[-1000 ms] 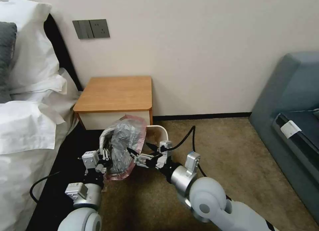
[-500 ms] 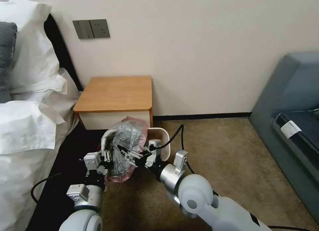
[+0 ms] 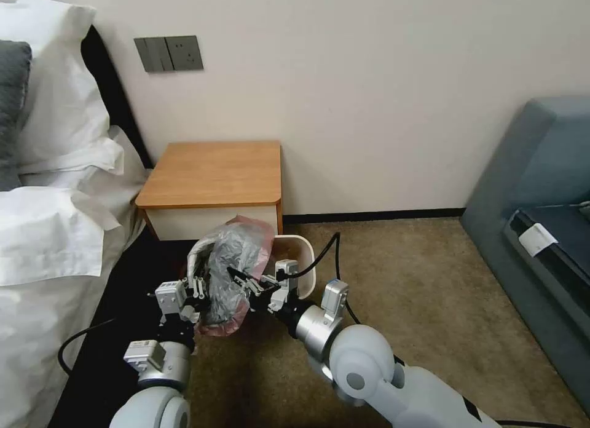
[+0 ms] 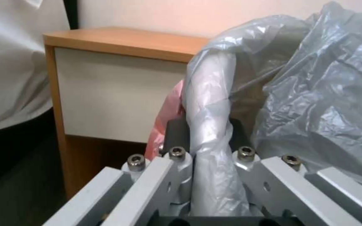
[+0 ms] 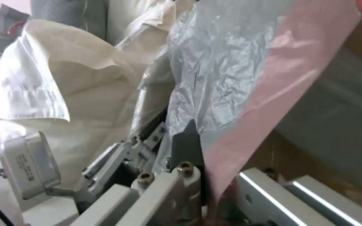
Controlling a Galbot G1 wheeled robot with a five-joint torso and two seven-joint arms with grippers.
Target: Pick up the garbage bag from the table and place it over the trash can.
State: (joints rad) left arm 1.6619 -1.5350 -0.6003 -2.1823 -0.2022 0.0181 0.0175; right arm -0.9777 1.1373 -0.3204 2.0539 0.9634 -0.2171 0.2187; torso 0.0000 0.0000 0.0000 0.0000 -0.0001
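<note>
The thin, crinkly, silvery-grey plastic garbage bag point(image 3: 232, 274) with pink edges is off the small orange-brown wooden table point(image 3: 212, 173) and is draped over the near-left part of the small cream-white plastic trash can point(image 3: 302, 262), which stands on the brown carpet point(image 3: 430, 305) at about 5 o'clock from the table. The can's far right rim is bare. The left gripper point(image 3: 195, 288) sits at 9 o'clock from the bag, and its jaws are squeezed on a bunched fold of the bag, as the left wrist view point(image 4: 209, 147) shows clearly. The right gripper point(image 3: 238, 279) reaches in from 3 o'clock, and its dark fingers point(image 5: 187, 142) are closed on the bag's pink edge point(image 5: 273, 91). A white bed point(image 3: 43, 231) with pillows lies at 9 o'clock from the table, and a grey-blue sofa point(image 3: 541, 188) stands at 3 o'clock.
</note>
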